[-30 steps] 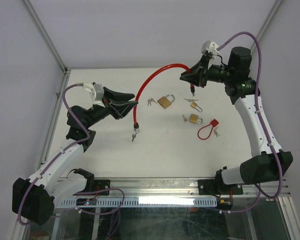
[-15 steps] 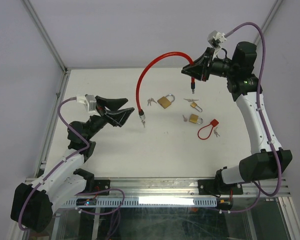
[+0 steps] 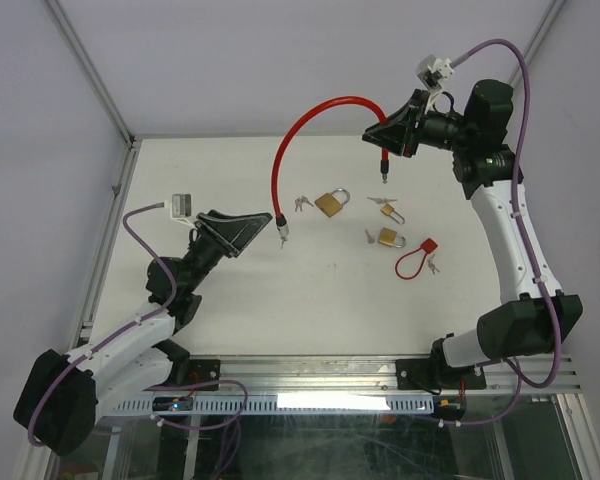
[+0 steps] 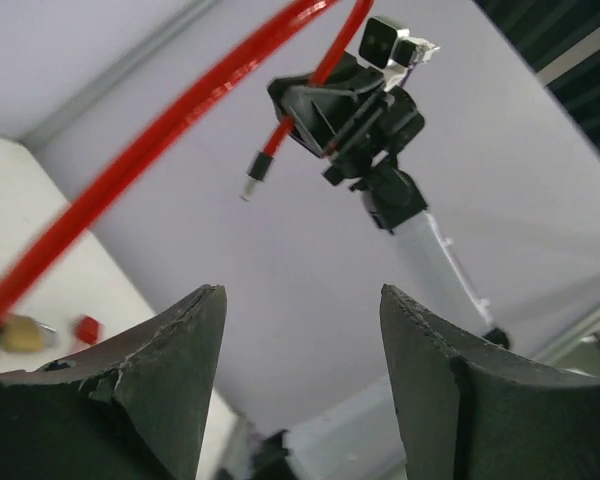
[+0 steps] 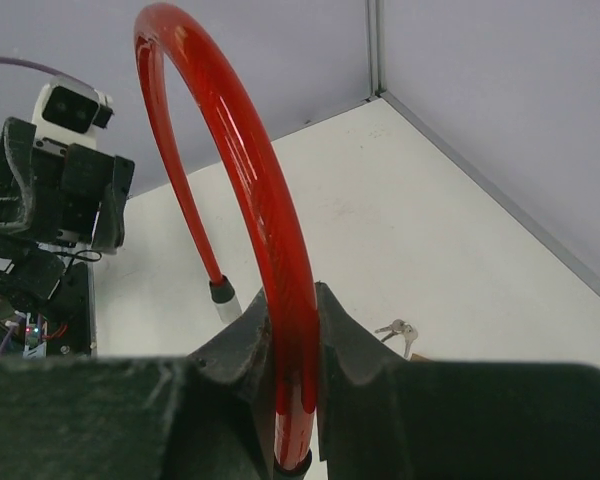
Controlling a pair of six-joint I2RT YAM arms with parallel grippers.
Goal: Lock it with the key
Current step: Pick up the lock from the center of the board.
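Note:
A long red cable lock (image 3: 302,124) arcs above the table. My right gripper (image 3: 387,136) is shut on it near one end, and that short end (image 3: 383,176) hangs below the fingers. In the right wrist view the cable (image 5: 242,160) runs up from between the jaws of the right gripper (image 5: 292,300). The cable's other end (image 3: 280,229) dangles free over the table with something small and metallic on it. My left gripper (image 3: 257,224) is open just left of that end, holding nothing. The left wrist view shows the left gripper (image 4: 302,292) with nothing between its fingers and the cable (image 4: 130,165) off to the left.
On the table lie a brass padlock (image 3: 330,203), a bunch of keys (image 3: 301,203) beside it, a smaller brass padlock (image 3: 390,238), another small lock with keys (image 3: 387,208) and a short red cable lock (image 3: 417,259). Walls close the back and sides.
My left gripper opened, let go of the cable and moved slightly toward the near side. The freed end swung up and right. The right gripper rose slightly with the cable.

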